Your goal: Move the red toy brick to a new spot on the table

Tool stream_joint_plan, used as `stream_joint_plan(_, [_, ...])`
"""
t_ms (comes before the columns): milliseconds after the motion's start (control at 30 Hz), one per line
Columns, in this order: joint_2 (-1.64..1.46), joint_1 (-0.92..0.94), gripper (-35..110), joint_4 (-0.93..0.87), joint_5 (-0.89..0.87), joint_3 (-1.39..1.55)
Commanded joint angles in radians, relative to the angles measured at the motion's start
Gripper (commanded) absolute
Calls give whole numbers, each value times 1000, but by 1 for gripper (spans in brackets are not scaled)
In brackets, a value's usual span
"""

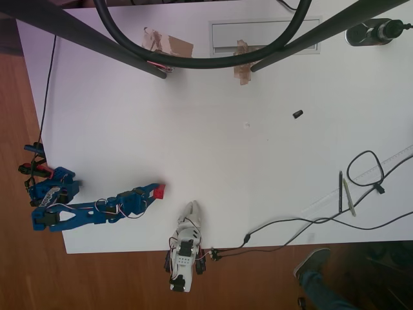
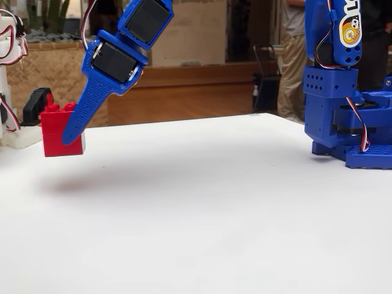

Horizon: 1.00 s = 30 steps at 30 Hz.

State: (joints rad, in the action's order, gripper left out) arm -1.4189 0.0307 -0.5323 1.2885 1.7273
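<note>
The red toy brick (image 1: 161,190) (image 2: 56,130) hangs a little above the white table (image 1: 213,161) (image 2: 202,208), with its shadow on the surface below. My blue gripper (image 1: 155,191) (image 2: 69,135) is shut on it, and one blue finger (image 2: 82,110) slants down across the brick's right side in the fixed view. In the overhead view the arm reaches right from its base at the table's lower left, and the brick sits near the front edge. The second finger is hidden behind the brick.
A small black cylinder (image 1: 297,114) lies at the right of centre. A pen (image 1: 340,192), a ruler and cables lie at the right. Tape patches (image 1: 168,44) and dark stand legs (image 1: 97,42) cross the top. The arm's base (image 2: 352,122) stands at the lower left.
</note>
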Motion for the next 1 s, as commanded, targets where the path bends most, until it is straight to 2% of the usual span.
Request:
stream_joint_plan(0, [11,-29,11,-23,-38,-153])
stream_joint_plan(600, [265,-150,10,-186,-249,-459])
stream_joint_plan(967, [393,-150,11,-179,-295,-546])
